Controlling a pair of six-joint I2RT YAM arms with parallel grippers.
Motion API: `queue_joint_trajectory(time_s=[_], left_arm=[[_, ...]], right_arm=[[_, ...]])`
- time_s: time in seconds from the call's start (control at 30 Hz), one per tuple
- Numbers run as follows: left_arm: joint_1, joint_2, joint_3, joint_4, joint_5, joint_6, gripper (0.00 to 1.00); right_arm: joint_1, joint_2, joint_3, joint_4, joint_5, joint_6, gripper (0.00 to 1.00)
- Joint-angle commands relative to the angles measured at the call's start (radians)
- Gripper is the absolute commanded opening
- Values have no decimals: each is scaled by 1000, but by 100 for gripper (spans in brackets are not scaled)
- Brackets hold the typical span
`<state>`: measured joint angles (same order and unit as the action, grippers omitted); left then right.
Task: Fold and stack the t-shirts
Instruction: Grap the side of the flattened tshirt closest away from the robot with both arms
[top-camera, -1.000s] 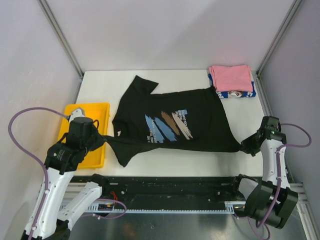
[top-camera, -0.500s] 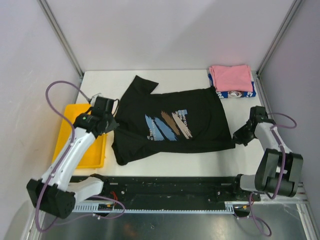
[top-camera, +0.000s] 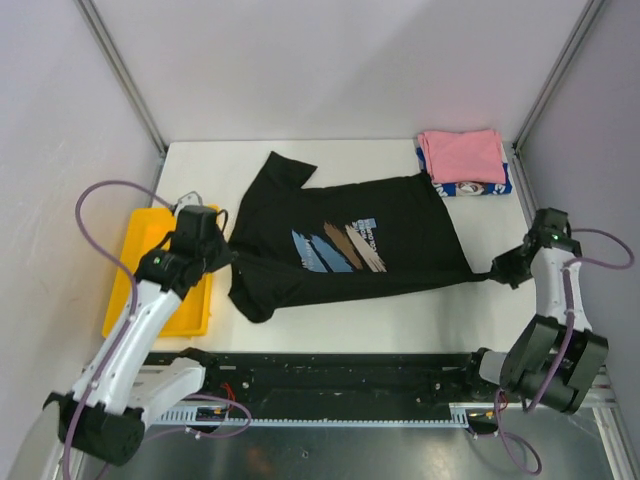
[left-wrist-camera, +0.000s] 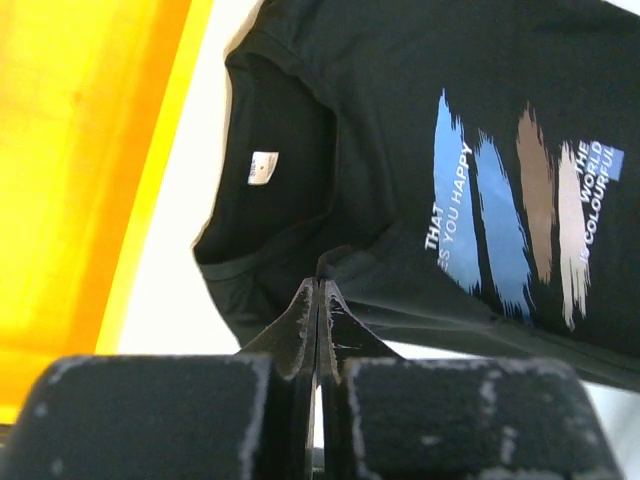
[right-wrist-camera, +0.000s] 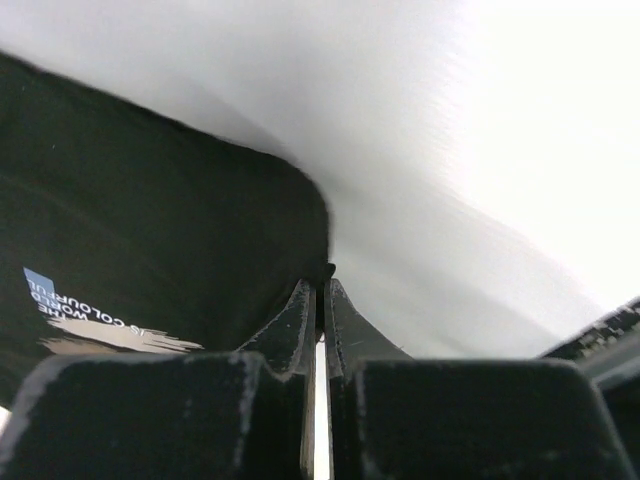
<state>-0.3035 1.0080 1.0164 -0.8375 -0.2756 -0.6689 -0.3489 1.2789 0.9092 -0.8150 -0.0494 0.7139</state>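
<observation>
Now the black shirt (top-camera: 350, 250) lies print-up on the table (top-camera: 205, 170), stretched between the left gripper (top-camera: 220, 263), pinched on cloth by the collar, and the right gripper (top-camera: 494, 272), clamped on a hem corner near the right edge. First fold, I'd say: carry cloth toward the bare far side, clear of the yellow tray (top-camera: 135, 290) and pink shirt (top-camera: 462, 155).

Bare table (top-camera: 200, 165) beyond the black t-shirt (top-camera: 400, 250), yellow tray (top-camera: 195, 312) left, folded stack (top-camera: 462, 158) far-right.
</observation>
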Motion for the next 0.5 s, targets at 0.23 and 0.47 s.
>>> queue_joint_trajectory(time_s=[0.23,0.47], left_arm=[[1,-266,-177,-69,109,-100,0],[1,-197,-112,-90,47,-64,0]], right_arm=[[-116,-116,-27,-140,26,-57,0],[-37,-25,-34,-65,74,-42,0]])
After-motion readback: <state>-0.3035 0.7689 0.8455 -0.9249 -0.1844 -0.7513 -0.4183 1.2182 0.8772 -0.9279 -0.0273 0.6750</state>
